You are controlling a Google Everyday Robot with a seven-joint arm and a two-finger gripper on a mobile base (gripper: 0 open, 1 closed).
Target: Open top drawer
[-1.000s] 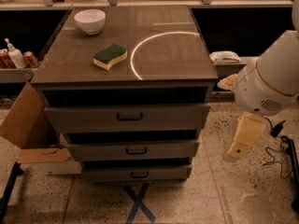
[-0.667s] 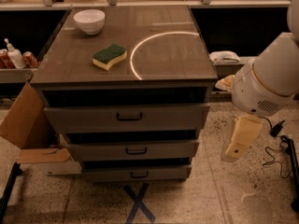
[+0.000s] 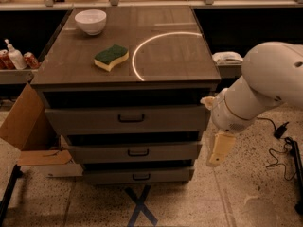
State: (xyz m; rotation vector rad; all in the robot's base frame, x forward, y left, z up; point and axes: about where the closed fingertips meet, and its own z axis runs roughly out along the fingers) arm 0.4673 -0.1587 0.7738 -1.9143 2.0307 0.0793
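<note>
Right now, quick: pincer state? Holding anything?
Pincer: open; nothing seen in it; hangs low to the right of the top drawer, away from its handle.

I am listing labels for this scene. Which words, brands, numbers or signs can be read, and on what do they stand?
"X": blue tape cross on the floor; a mark, not a word.
The bottle and cans on the left shelf: labels too blurred to read.
The top drawer, and the gripper hanging right of the cabinet: no text.
</note>
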